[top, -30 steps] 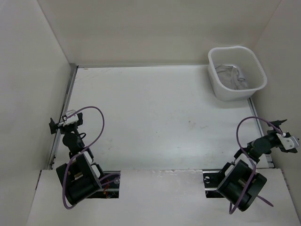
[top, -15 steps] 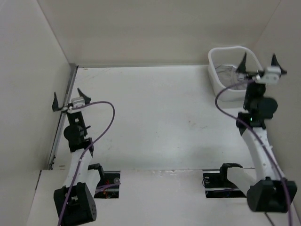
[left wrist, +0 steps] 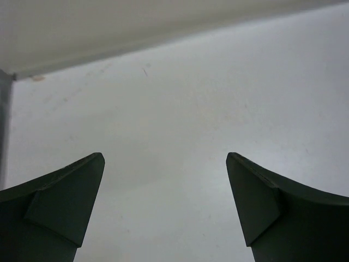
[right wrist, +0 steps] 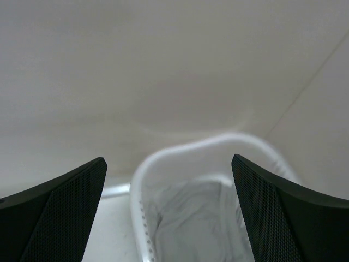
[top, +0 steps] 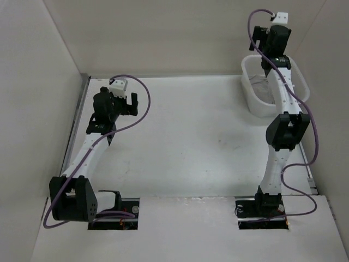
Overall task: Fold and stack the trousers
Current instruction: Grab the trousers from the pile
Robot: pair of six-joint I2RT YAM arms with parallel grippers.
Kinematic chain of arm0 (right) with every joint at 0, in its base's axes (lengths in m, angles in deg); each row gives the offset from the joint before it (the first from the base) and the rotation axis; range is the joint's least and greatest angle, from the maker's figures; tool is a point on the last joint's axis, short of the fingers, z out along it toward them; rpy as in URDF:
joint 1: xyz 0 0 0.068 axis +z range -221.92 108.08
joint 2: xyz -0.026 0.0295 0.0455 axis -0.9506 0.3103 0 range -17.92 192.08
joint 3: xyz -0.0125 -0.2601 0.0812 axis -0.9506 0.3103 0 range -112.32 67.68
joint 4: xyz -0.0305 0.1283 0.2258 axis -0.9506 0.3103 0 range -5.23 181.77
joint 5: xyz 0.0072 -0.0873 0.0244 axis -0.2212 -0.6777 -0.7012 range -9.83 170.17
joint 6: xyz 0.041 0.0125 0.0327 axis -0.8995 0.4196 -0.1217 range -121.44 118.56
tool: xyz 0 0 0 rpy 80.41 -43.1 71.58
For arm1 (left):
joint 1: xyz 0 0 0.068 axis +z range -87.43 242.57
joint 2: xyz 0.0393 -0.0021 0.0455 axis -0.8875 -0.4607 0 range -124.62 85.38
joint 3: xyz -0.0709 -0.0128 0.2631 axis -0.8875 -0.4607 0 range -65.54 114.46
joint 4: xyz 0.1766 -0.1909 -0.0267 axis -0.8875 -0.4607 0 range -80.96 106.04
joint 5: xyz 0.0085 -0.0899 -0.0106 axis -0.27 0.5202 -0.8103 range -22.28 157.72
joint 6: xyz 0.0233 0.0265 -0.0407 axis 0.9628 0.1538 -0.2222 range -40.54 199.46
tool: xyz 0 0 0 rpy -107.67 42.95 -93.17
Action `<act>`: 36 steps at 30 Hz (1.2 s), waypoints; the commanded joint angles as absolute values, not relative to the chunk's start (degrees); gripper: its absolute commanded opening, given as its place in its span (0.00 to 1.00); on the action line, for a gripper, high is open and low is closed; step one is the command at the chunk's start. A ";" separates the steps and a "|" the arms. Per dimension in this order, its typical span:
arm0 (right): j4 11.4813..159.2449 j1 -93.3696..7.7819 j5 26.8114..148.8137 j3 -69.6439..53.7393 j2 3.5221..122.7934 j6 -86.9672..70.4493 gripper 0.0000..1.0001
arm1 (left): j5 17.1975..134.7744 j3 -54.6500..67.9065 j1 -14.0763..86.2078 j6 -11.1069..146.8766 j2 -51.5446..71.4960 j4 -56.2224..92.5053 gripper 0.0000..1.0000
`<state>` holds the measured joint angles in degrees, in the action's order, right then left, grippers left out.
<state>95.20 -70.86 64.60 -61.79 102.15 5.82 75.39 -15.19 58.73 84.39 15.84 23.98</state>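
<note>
Top: 2 arms, 1 white tub (top: 246, 93) in the far-right corner, 1 pair of trousers (top: 258, 86) bunched inside it. Since the earlier frames the left arm (top: 90, 144) has swung in from the left wall over the far-left table (top: 191, 136). The right arm (top: 283, 131) has stretched up over the tub.
Left wrist: left gripper (left wrist: 163, 158) spread wide, holding nothing, over the table.
Right wrist: right gripper (right wrist: 169, 161) spread wide, holding nothing, above the tub, with the trousers lying in it.
</note>
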 commanded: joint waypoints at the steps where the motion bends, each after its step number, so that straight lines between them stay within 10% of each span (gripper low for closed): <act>1: 118.68 -77.31 68.64 -67.33 107.05 -15.47 1.00 | 80.82 -11.76 58.31 82.01 14.20 16.65 1.00; 24: 139.87 -82.16 71.39 -83.75 134.74 -24.83 1.00 | 78.80 -6.13 57.95 89.75 1.80 15.95 1.00; 28: 140.05 -81.99 70.33 -83.75 135.27 -24.82 0.84 | 78.27 -4.90 58.39 90.98 0.83 15.95 1.00; 33: 140.75 -82.42 73.13 -82.79 135.19 -26.23 0.12 | 77.74 -3.76 58.83 92.47 -0.22 15.95 1.00; 36: 139.27 -82.51 73.32 -82.26 133.17 -26.14 0.00 | 77.66 -3.49 58.83 93.44 -0.40 15.95 1.00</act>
